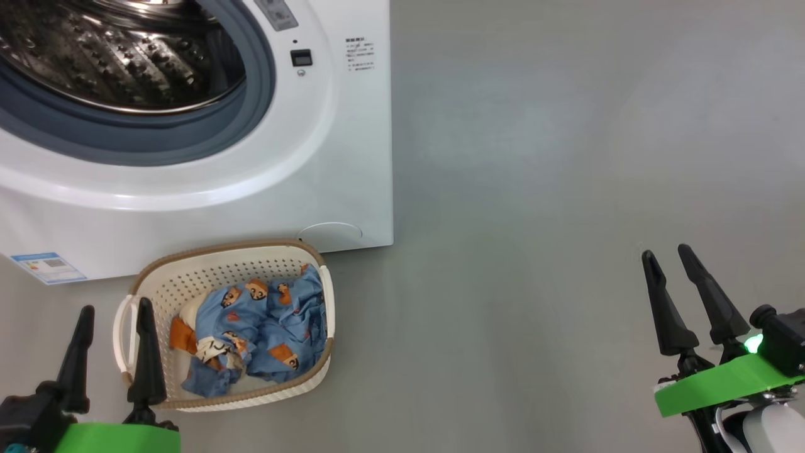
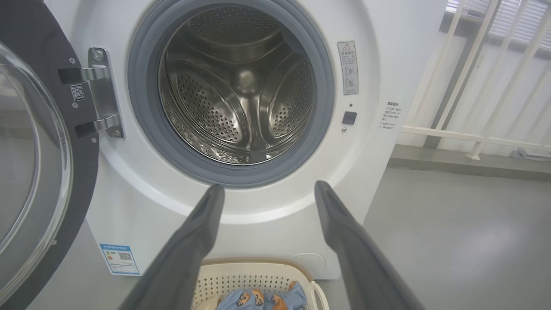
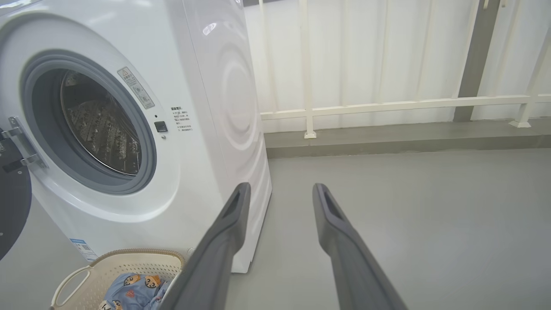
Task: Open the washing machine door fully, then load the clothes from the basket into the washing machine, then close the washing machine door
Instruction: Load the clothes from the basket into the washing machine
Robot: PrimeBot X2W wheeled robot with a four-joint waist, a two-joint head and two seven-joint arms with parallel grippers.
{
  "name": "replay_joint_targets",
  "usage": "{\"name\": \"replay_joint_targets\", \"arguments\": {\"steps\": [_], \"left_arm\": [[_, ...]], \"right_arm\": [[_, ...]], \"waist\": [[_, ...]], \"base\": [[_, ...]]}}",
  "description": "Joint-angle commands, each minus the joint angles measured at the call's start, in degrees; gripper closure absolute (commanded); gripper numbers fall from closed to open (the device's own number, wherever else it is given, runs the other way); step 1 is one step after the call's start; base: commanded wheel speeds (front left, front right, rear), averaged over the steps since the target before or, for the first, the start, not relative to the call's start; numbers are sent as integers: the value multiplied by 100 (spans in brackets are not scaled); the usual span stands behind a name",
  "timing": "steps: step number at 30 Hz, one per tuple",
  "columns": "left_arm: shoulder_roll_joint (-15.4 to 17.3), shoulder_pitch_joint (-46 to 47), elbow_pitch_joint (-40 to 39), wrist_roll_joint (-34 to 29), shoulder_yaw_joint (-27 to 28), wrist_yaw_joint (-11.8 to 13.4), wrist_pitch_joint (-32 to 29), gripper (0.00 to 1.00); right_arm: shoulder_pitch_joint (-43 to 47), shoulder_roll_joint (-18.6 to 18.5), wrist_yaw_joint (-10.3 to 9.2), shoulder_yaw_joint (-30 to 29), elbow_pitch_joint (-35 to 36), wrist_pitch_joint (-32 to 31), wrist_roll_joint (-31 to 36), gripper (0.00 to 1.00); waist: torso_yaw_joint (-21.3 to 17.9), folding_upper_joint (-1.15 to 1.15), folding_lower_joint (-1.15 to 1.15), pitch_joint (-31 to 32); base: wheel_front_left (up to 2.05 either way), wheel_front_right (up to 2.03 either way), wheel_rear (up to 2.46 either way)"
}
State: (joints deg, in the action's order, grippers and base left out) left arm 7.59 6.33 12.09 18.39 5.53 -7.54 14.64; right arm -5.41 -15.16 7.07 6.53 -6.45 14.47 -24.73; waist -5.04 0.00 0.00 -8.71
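Beside the left end effector (image 1: 116, 305), clothes (image 1: 270, 321) lie in the basket (image 1: 220, 251)

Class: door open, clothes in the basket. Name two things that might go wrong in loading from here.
The light blue bear-print clothes lie bunched in the small cream perforated plastic basket; one grasp may lift only part, trailing cloth. Cloth left draped over the grey rubber gasket might jam the round black-rimmed glass door.

We hold our left claw (image 1: 116, 305) spread wide and empty, our right claw (image 1: 666, 250) parted less, also empty.
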Motion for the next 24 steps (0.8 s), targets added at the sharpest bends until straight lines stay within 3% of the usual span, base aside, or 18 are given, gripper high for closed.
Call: {"name": "replay_joint_targets", "arguments": {"steps": [1, 11, 24], "left_arm": [[130, -34, -176, 49, 190, 6, 36, 0], [175, -85, -150, 173, 116, 6, 36, 0], [259, -54, -155, 200, 32, 6, 36, 0]], "right_arm": [[27, -78, 42, 52, 134, 52, 3, 26], [63, -59, 42, 55, 119, 52, 3, 27], [49, -61, 42, 104, 129, 52, -3, 23]], "waist": [[-24, 0, 0, 15], [3, 0, 0, 84], [40, 0, 0, 74]], "base": [[0, 0, 0], [10, -37, 27], [58, -208, 149]]}}
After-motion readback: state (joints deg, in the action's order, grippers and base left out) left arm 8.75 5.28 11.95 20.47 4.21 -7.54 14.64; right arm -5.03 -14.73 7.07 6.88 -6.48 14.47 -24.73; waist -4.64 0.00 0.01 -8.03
